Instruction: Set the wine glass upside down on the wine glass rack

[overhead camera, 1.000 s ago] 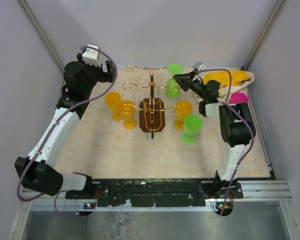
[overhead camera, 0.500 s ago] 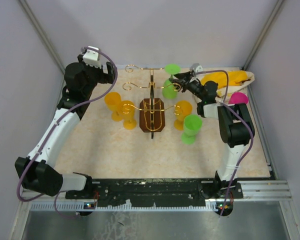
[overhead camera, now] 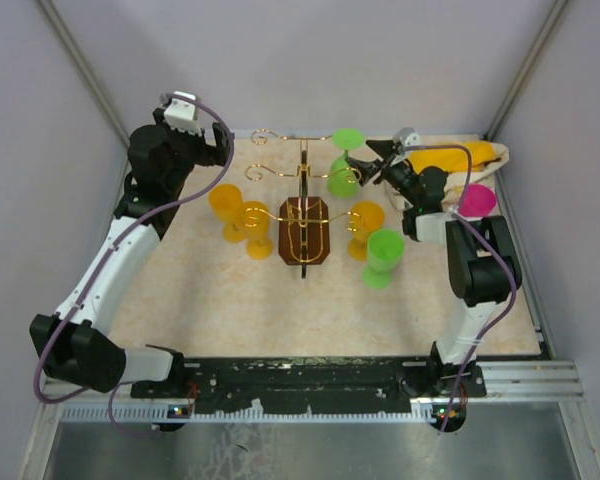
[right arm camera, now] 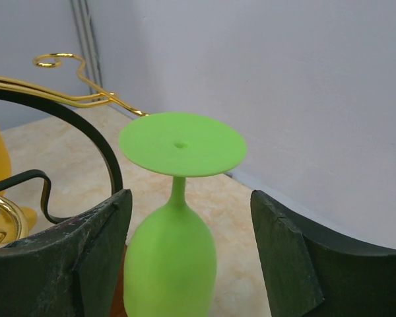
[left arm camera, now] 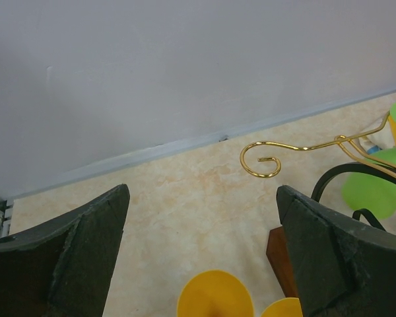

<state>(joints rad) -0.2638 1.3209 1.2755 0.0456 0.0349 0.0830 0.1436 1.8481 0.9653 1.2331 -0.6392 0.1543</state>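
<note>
A green wine glass (overhead camera: 344, 178) (right arm camera: 170, 264) hangs upside down, foot up, at the rear right arm of the gold wire wine glass rack (overhead camera: 303, 170) (left arm camera: 261, 160), which stands on a dark wooden base (overhead camera: 304, 232). My right gripper (overhead camera: 368, 164) (right arm camera: 189, 198) is open, with one finger on either side of the bowl and a gap on both sides. The bowl looks sharp. My left gripper (overhead camera: 220, 145) (left arm camera: 203, 191) is open and holds nothing, high at the rear left of the rack.
Two yellow glasses (overhead camera: 242, 218) stand left of the rack, and a third (overhead camera: 365, 222) stands to its right. Another green glass (overhead camera: 384, 256) stands front right. A pink glass (overhead camera: 477, 198) and a cloth with yellow items (overhead camera: 460, 158) lie at the rear right.
My right gripper has opened and let go of the green glass, which stays hanging on the rack. The right wrist has drawn back a little to the right. The left arm has held still.
</note>
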